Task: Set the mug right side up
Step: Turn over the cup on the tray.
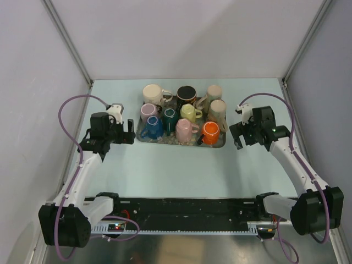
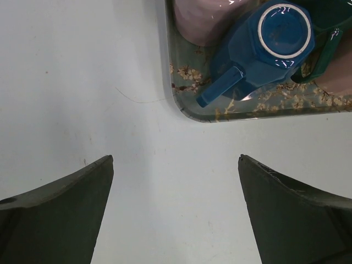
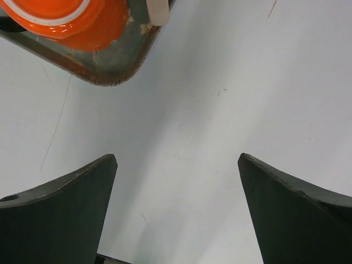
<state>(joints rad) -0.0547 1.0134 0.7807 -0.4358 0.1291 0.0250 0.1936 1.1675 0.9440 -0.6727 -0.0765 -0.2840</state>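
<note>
At table centre: floral tray, about ten mugs packed inside. Blue mug at tray's near-left corner, base up, handle toward corner. Task judged not begun: grasp, flip and set-down all outstanding. Left gripper just beside that corner, fingers wide, empty. Right gripper beside tray's right end, likewise wide, empty.

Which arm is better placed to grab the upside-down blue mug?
Left: the blue mug sits in the tray corner nearest the open left tool; the right tool is across the tray.
</note>
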